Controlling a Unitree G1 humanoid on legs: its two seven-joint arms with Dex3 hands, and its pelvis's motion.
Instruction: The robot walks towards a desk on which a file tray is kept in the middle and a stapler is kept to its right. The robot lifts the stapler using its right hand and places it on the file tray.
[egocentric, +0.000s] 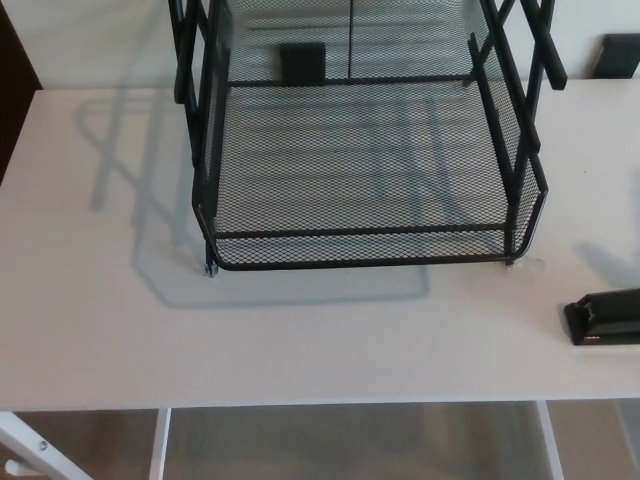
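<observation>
Black mesh file tray (370, 233) on white desk (100, 330), stapler (605, 318) apart rightward; hands out of view.

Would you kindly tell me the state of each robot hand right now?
The left hand is not in view.
The right hand is not in view; the stapler lies alone on the desk.

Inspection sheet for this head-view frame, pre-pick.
Surface: white desk, level.
Job's things: black mesh file tray mid-desk, bottom tier empty; stapler on the desk to its right, apart, cut by the picture edge.
Clutter: two black blocks at the far edge, unidentifiable.
Hands: neither in view.
Cables: thin dark line behind the tray; cannot tell if cable.
Surroundings: white desk frame, floor below.
</observation>
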